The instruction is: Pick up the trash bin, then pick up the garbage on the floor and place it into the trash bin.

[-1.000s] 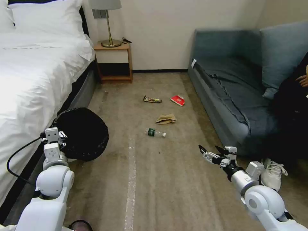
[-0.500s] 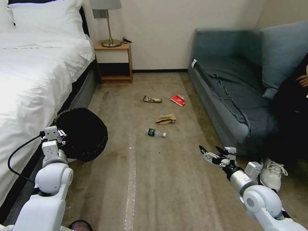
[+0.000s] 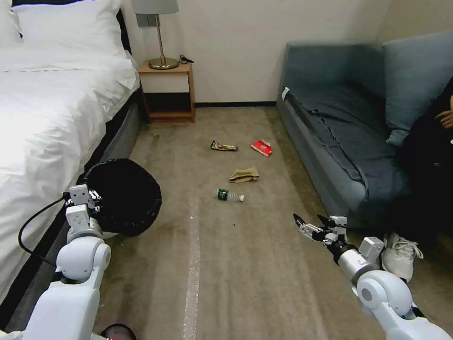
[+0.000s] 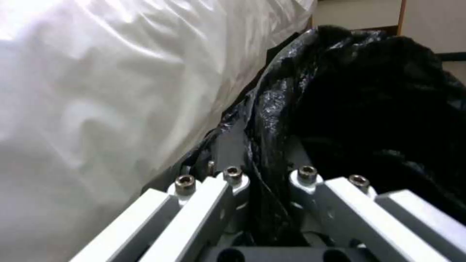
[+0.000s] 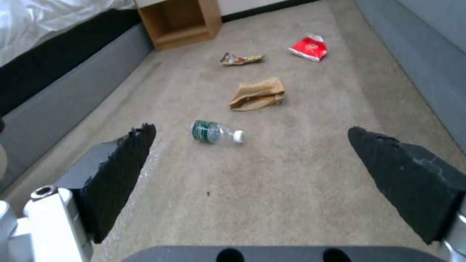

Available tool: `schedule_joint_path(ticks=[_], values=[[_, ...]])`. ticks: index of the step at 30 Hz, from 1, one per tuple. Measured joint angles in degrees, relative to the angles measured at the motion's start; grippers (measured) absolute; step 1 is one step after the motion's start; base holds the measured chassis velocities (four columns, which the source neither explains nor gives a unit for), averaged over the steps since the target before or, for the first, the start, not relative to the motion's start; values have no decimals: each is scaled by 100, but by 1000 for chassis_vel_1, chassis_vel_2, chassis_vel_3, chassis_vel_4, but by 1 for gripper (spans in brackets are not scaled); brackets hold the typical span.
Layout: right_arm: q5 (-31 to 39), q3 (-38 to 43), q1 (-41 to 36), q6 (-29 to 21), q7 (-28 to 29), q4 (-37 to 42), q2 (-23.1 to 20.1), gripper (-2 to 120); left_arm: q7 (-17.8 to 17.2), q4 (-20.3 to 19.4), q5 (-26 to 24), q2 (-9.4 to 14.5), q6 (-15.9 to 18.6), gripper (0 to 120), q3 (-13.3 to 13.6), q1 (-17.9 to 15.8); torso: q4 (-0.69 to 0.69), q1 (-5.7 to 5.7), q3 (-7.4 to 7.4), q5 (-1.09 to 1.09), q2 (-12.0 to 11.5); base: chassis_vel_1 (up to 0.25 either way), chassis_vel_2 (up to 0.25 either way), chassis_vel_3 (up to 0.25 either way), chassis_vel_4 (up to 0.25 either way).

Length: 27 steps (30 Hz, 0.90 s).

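Note:
The trash bin (image 3: 125, 196), its black bag draped over the rim, is held up off the floor (image 3: 245, 274) beside the bed. My left gripper (image 3: 96, 198) is at its near-left rim; in the left wrist view the left gripper (image 4: 262, 153) is shut on the bag-covered rim (image 4: 272, 105). The garbage lies mid-carpet: a clear bottle (image 3: 230, 195) (image 5: 216, 131), crumpled brown paper (image 3: 244, 175) (image 5: 257, 94), a red packet (image 3: 261, 148) (image 5: 309, 48) and a gold-brown wrapper (image 3: 223, 147) (image 5: 241, 58). My right gripper (image 3: 307, 218) (image 5: 250, 127) hovers open, short of the bottle.
A white bed (image 3: 47, 104) runs along the left, with a wooden nightstand (image 3: 167, 92) at the far wall. A blue-grey sofa (image 3: 344, 123) lines the right, with a seated person's white sneaker (image 3: 400, 255) by my right arm. A pale strip (image 3: 192, 264) crosses the carpet.
My left arm and the bin it grips have shifted slightly to the right. The right gripper and the litter stay where they were.

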Motion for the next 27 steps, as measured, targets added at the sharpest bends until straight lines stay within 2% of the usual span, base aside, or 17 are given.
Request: schedule_joint_path(ticks=[12, 27], values=[[-108, -34, 2, 44, -56, -50, 22, 100, 57, 95, 29, -46, -63, 4, 40, 22, 0, 0, 0, 0, 0, -4, 5, 3, -4], [-161, -125, 70, 50, -55, -88, 52, 100, 106, 186, 4, -8, -120, 4, -21, -11, 0, 0, 0, 0, 0, -65, 67, 70, -63]])
